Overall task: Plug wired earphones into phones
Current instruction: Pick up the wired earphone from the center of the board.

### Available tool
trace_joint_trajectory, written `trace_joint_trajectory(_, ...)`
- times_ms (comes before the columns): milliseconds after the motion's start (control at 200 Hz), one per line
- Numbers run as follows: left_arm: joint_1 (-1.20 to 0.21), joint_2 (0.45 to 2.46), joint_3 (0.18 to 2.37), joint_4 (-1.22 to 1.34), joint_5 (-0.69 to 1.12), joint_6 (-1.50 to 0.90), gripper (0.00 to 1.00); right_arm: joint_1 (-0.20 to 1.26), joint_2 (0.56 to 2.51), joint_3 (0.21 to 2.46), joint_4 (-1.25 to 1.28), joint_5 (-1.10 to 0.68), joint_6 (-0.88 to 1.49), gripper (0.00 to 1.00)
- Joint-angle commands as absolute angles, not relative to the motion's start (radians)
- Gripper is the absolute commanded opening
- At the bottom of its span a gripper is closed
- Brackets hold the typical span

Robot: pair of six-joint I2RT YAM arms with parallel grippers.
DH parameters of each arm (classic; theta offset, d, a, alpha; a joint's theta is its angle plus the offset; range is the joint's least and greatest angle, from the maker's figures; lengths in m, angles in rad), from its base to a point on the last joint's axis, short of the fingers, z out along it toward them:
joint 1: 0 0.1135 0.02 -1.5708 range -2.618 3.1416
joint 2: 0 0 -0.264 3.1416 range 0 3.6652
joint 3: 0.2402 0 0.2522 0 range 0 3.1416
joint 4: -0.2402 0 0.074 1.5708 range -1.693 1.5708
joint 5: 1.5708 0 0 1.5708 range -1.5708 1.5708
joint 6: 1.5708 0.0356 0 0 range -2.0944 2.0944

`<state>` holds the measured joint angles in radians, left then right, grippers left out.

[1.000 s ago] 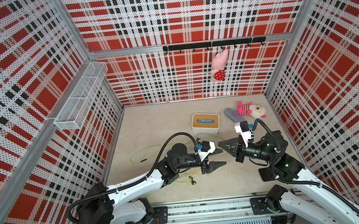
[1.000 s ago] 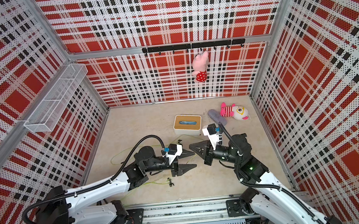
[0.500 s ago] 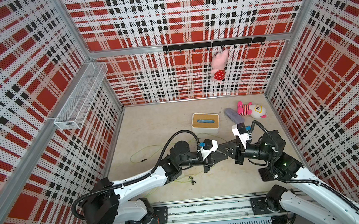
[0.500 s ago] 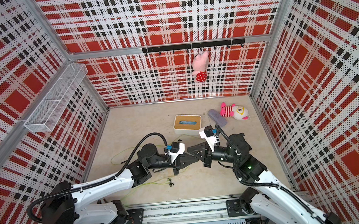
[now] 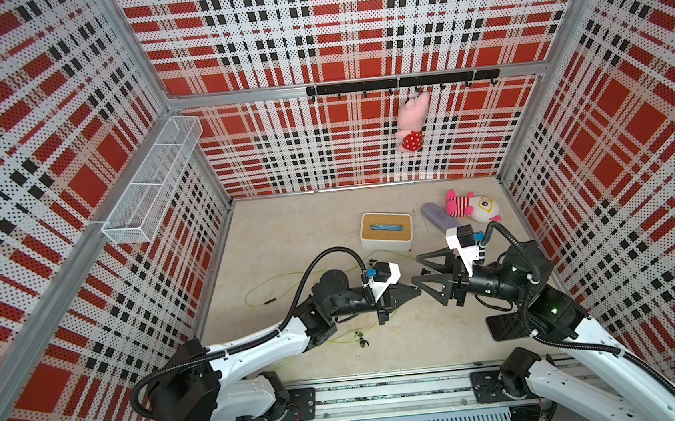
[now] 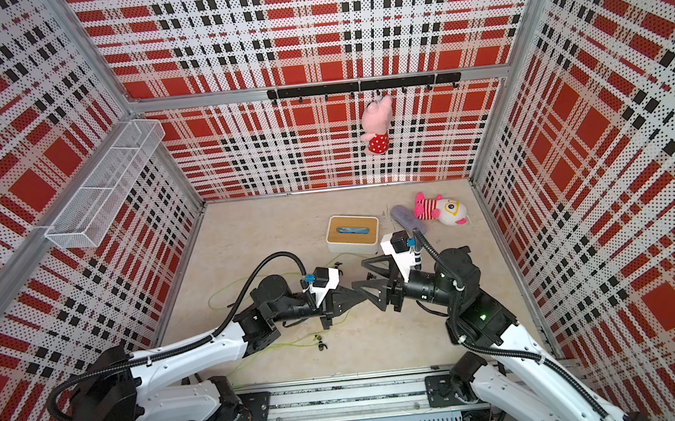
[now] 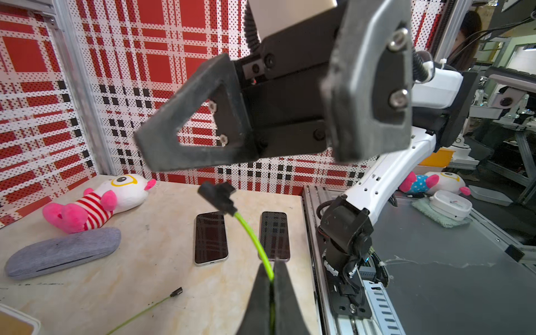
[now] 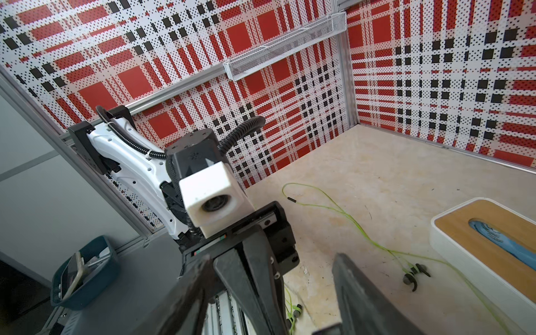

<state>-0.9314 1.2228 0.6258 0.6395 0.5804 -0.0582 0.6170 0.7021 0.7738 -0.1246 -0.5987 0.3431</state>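
In the left wrist view my left gripper (image 7: 271,265) is shut on a yellow-green cable of the wired earphones (image 7: 252,235). The cable rises from the jaws to its dark plug (image 7: 217,197) in the air. Right behind the plug my right gripper's fingers (image 7: 162,130) stand wide apart and hold nothing. Both top views show the left gripper (image 5: 418,291) (image 6: 365,294) tip to tip with the open right gripper (image 5: 417,270) (image 6: 359,273). Two phones (image 7: 211,237) (image 7: 274,235) lie flat side by side near the front rail. A second cable (image 5: 275,281) with earbuds (image 5: 361,339) lies on the floor.
A white box with a wooden lid (image 5: 385,232), a grey case (image 5: 436,219) and a striped plush toy (image 5: 473,210) sit at the back right. A pink plush (image 5: 411,124) hangs on the back wall. A wire basket (image 5: 154,181) juts from the left wall.
My left gripper shut on the cable. The right gripper, shut before, has opened and let go.
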Motion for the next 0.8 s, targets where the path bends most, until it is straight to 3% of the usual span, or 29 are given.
trace_joint_trajectory(0,-0.926,1.169,0.603,0.673,0.549,-0.038,0.0,0.624,0.699,0.798,-0.187,-0.554,0.347,0.73)
trace_joint_trajectory(140,-0.925,1.115,0.571,0.673,0.506,-0.025,0.0,0.623,0.725,0.816,-0.219,-0.546,0.403,0.69)
trace_joint_trajectory(441,-0.923,1.078,0.551,0.668,0.491,-0.012,0.0,0.624,0.748,0.768,-0.095,-0.7,0.533,0.4)
trace_joint_trajectory(646,-0.92,1.068,0.545,0.657,0.482,-0.003,0.0,0.622,0.726,0.766,-0.1,-0.666,0.54,0.37)
trace_joint_trajectory(797,-0.92,1.063,0.543,0.655,0.486,-0.002,0.0,0.623,0.726,0.77,-0.104,-0.65,0.541,0.29)
